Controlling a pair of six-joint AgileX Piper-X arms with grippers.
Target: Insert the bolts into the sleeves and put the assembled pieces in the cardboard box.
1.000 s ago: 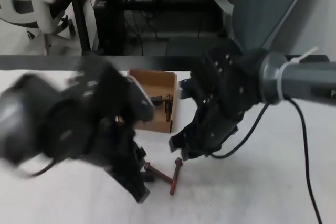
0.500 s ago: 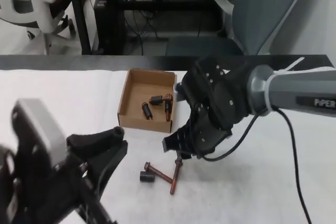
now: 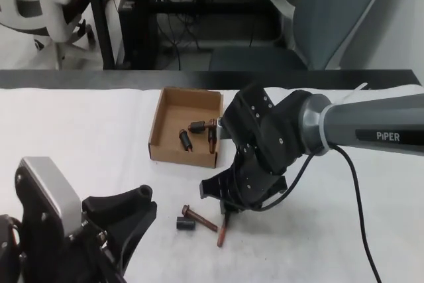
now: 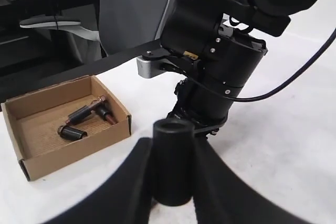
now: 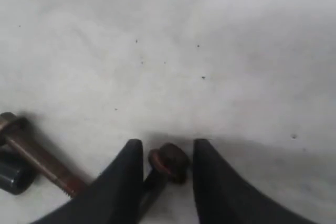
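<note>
Black sleeve (image 4: 172, 171) is standing upright in the clenched left gripper (image 4: 173, 153), its open bore facing up. The right gripper (image 5: 168, 149) is hanging low over the white bench (image 3: 298, 250), its fingers (image 5: 128, 179) parted and straddling the head of a rust-brown bolt (image 5: 168, 163) that is lying flat beneath them. Narrow gaps are showing on both sides of the head, so the bolt is not yet being gripped. Judged step: a bolt is being picked up for insertion into the held sleeve. The next move is calling for the fingers to close on the bolt near its head, then for lifting it and aligning its shank with the bore. A second bolt (image 3: 200, 219) is lying just beside the first, with a loose sleeve (image 3: 185, 224) near its head. The cardboard box (image 3: 158, 127) is sitting farther back on the bench, near the right gripper, and is holding assembled pieces (image 3: 186, 139).
</note>
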